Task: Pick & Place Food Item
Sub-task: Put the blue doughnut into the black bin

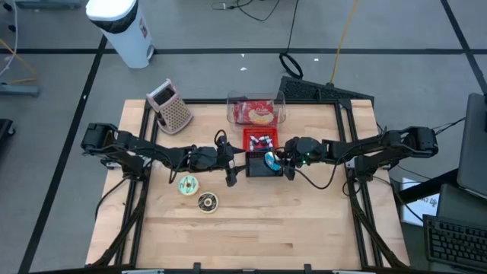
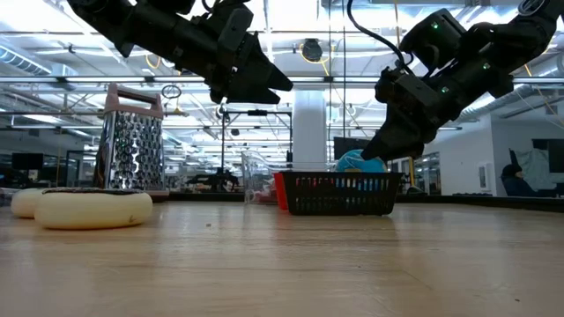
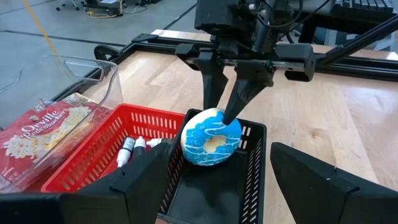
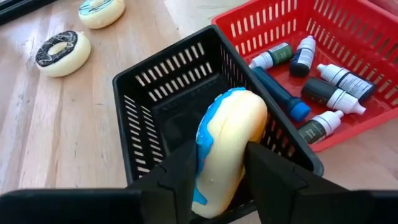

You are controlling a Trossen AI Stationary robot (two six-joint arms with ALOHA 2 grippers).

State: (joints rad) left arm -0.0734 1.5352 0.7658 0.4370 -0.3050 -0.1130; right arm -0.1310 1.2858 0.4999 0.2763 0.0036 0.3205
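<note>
We note the right gripper pinching the blue-iced ring doughnut on edge, directly over the black slotted plastic basket; left gripper open nearby, w/ nothing held.

A robotics lab in a large open industrial hall: a wooden table framed by black rails sits on grey concrete floor with trailing cables, exposed ceiling trusses and distant monitors behind.

Blue-iced donut; black basket; red basket; black-iced donut
</note>
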